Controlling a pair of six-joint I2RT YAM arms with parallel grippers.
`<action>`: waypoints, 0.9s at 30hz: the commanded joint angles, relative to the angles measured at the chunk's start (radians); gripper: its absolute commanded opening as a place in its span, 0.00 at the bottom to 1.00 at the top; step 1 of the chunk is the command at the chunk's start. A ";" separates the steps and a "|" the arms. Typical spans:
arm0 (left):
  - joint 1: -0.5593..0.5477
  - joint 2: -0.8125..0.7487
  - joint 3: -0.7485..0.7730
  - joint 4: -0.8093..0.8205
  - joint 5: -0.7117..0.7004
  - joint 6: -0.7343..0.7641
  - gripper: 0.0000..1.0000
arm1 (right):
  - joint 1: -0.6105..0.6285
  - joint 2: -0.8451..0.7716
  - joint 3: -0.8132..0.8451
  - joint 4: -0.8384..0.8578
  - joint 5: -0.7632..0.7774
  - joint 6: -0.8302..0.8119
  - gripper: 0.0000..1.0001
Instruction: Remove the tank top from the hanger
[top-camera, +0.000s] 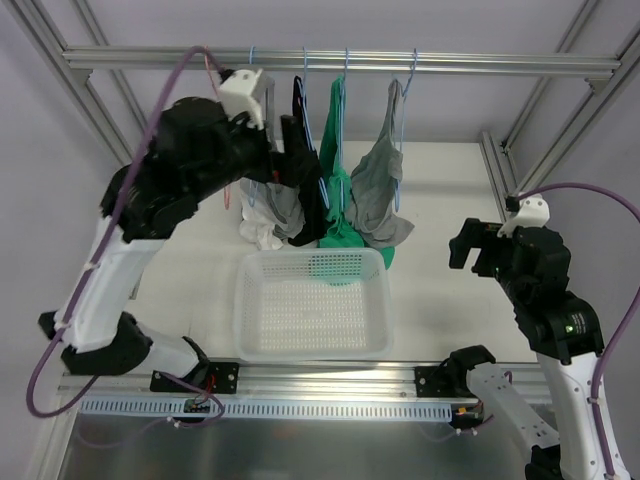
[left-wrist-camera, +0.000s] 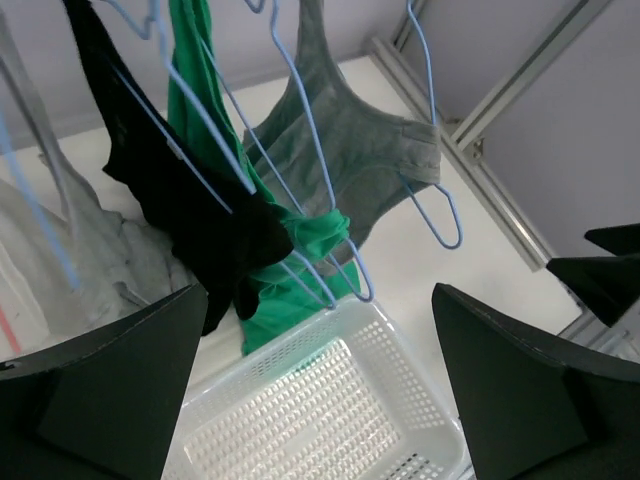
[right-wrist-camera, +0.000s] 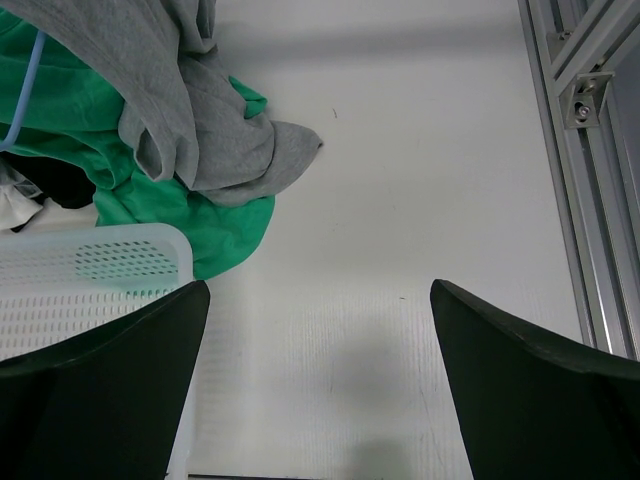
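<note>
The grey tank top (top-camera: 378, 195) hangs from the rightmost light-blue hanger (top-camera: 404, 95) on the rail, and its hem rests on the table. In the left wrist view the tank top (left-wrist-camera: 350, 150) drapes over its hanger (left-wrist-camera: 432, 150), with one strap on the wire. In the right wrist view its lower end (right-wrist-camera: 200, 110) lies bunched on the table. My left gripper (top-camera: 287, 150) is raised beside the hanging garments, left of the tank top, open and empty (left-wrist-camera: 320, 400). My right gripper (top-camera: 466, 246) is to the right, open and empty (right-wrist-camera: 320, 380), well above bare table.
A green top (top-camera: 335, 175), a black garment (top-camera: 305, 150) and a grey garment with a white piece (top-camera: 265, 215) hang on other blue hangers left of the tank top. A white basket (top-camera: 310, 345) stands below them. Aluminium frame posts (top-camera: 495, 160) run along the right.
</note>
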 joint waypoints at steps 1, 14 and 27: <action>-0.107 0.126 0.182 -0.009 -0.199 0.056 0.99 | 0.005 -0.036 0.033 -0.022 0.010 0.002 0.99; -0.171 0.596 0.432 0.369 -0.130 0.228 0.93 | 0.005 -0.180 -0.032 -0.076 -0.018 0.028 0.99; -0.154 0.772 0.431 0.546 -0.142 0.222 0.73 | 0.005 -0.228 -0.062 -0.122 -0.107 0.030 1.00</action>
